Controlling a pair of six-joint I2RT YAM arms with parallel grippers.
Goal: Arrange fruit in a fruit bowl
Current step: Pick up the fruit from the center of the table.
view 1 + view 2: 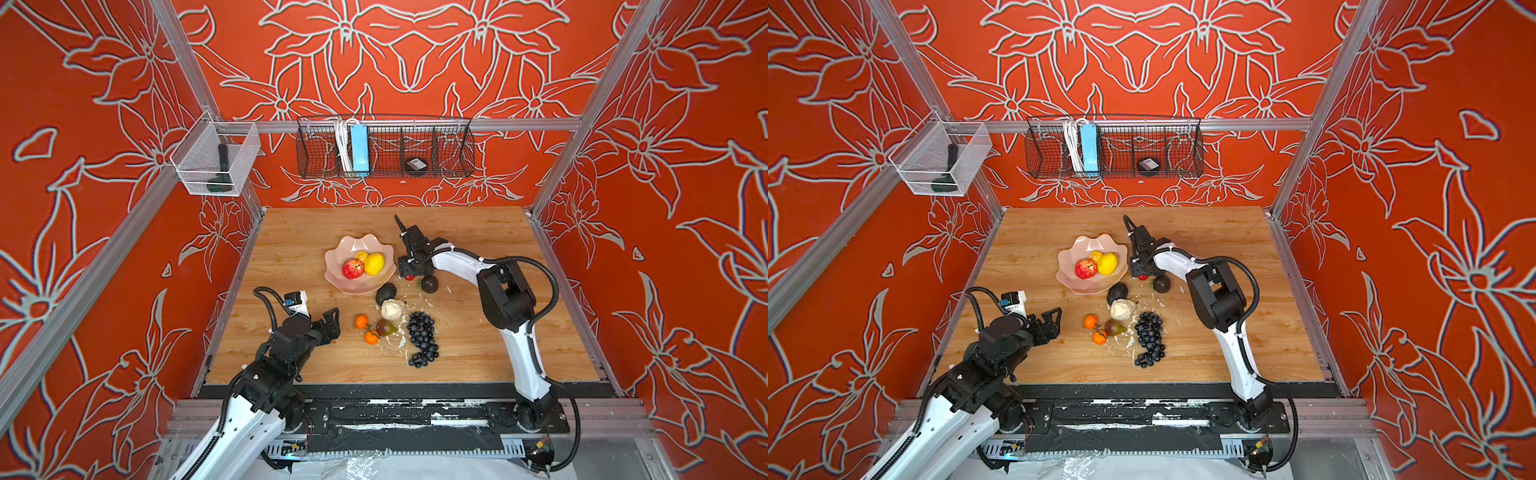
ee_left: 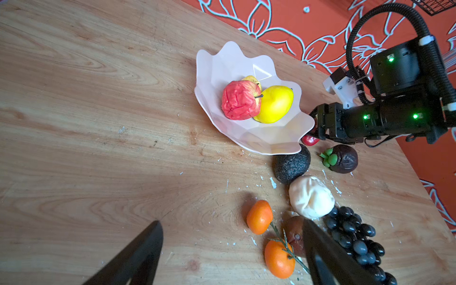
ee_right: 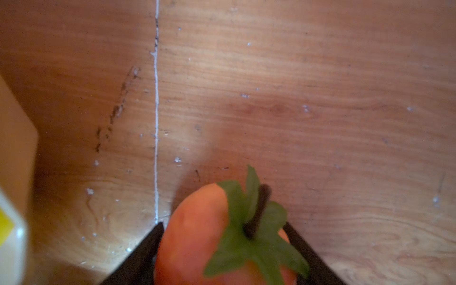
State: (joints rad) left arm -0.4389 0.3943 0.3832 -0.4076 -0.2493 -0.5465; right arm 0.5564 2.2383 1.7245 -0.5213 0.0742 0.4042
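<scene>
L hand (image 2: 232, 222): spread wide, empty, low over counter (image 1: 478, 232) at front-left, aimed twd oranges (image 1: 362, 321); near them, not touching.
Bowl (image 1: 337, 254): pink, scalloped rim, upright mid-counter, 3 fruit inside.
In bowl: red apple (image 1: 352, 269) touching lemon (image 1: 374, 264); small yellow fruit (image 1: 361, 255) behind them, mostly hidden.
Oranges: 2, on counter in front of bowl, close together; 2nd orange (image 1: 371, 337) nearer the front edge.
Avocado (image 1: 385, 293): dark, on counter, up against bowl's front rim.
Pear (image 1: 387, 327): brown-green, lying just right of oranges.
Cream piece (image 1: 392, 309): on counter, touching avocado, btw it and grapes (image 1: 422, 338).
R hand (image 3: 223, 225): pointing down just right of bowl, fingers close on both sides of strawberry (image 3: 192, 237); can't tell if pinching or only straddling it.
Strawberry: btw R hand's fingers, low by counter, just beside bowl rim, outside bowl.
Grapes: dark bunch flat on counter, up against cream piece, running twd front edge.
Dark round fruit (image 1: 429, 285): green calyx, on counter just right of R hand, apart from avocado.
</scene>
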